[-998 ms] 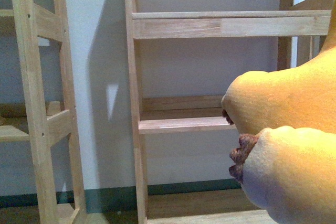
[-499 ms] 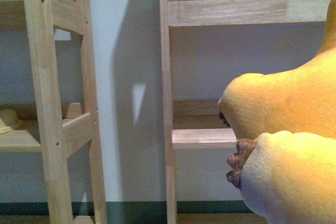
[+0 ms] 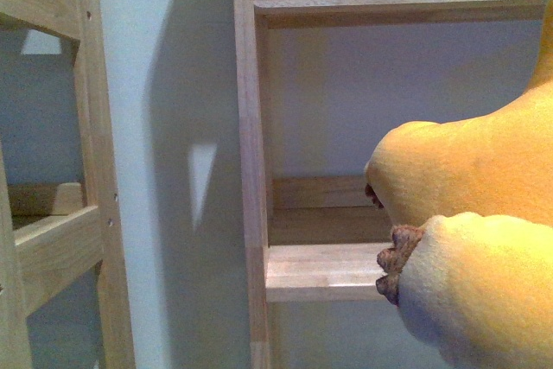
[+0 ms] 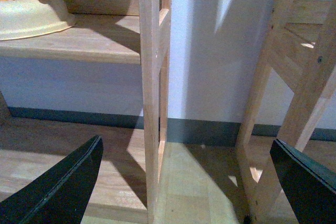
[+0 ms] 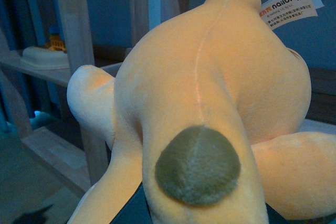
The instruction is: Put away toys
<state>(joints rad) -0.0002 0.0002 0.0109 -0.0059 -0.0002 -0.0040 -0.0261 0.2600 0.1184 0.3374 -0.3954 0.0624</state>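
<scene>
Orange-yellow plush animal sits clamped in right gripper; left gripper gapes wide; cream bowl rests on shelf.

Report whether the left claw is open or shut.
Open: the left claw's fingers stand far apart, holding nothing.

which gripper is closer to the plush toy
Right: the plush toy fills its wrist view, right against it. The left gripper hangs open before a shelf post, toy unseen.
</scene>
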